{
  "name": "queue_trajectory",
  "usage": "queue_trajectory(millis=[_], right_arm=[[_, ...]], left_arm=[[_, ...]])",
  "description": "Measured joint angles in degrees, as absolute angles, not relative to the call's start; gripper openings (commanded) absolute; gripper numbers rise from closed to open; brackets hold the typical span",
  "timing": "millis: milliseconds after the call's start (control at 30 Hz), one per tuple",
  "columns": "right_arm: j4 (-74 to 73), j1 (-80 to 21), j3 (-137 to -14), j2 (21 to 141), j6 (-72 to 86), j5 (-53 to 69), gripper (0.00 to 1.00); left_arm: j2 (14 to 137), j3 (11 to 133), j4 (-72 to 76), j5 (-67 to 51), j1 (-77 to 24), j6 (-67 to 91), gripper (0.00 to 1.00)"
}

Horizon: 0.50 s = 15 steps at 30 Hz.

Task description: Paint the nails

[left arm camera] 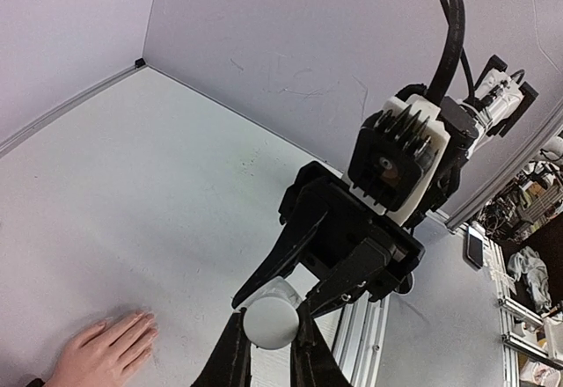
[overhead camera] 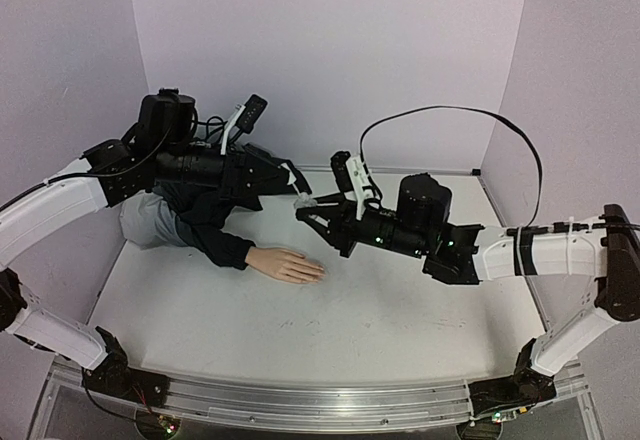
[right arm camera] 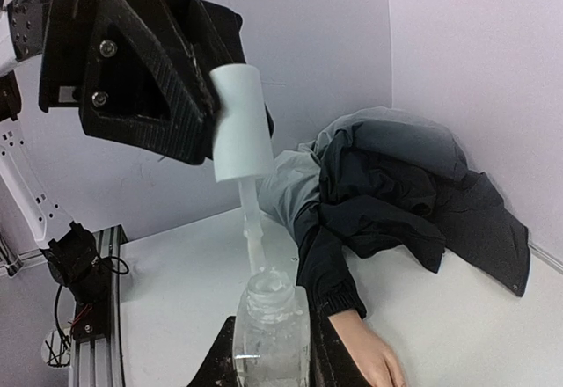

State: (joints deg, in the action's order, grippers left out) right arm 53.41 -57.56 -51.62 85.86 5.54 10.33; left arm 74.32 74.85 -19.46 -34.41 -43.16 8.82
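Observation:
The pale mannequin hand (overhead camera: 288,264) lies flat on the table, coming out of a dark sleeve (overhead camera: 222,243). Its nails are too small to make out. My left gripper (overhead camera: 303,196) is shut on the white cap (left arm camera: 271,324) of the brush, held in the air above and right of the hand. My right gripper (overhead camera: 312,216) is shut on the small clear bottle (right arm camera: 268,339). The brush stem (right arm camera: 252,229) hangs from the cap (right arm camera: 239,123) with its tip in the bottle's open neck. The hand also shows in the left wrist view (left arm camera: 101,352) and the right wrist view (right arm camera: 374,356).
A dark and grey jacket (right arm camera: 396,185) is heaped at the back left behind the sleeve. Purple walls (overhead camera: 330,50) close the table at the back and sides. A metal rail (overhead camera: 300,405) runs along the near edge.

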Motion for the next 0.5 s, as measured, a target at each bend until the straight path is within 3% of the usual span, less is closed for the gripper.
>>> queue_trajectory(millis=[500], right_arm=[[51.9,-58.2,-52.9,87.8,5.1,9.9,0.0]], left_arm=[[74.3,74.8,-19.5,-34.4,-43.2,8.6,0.0]])
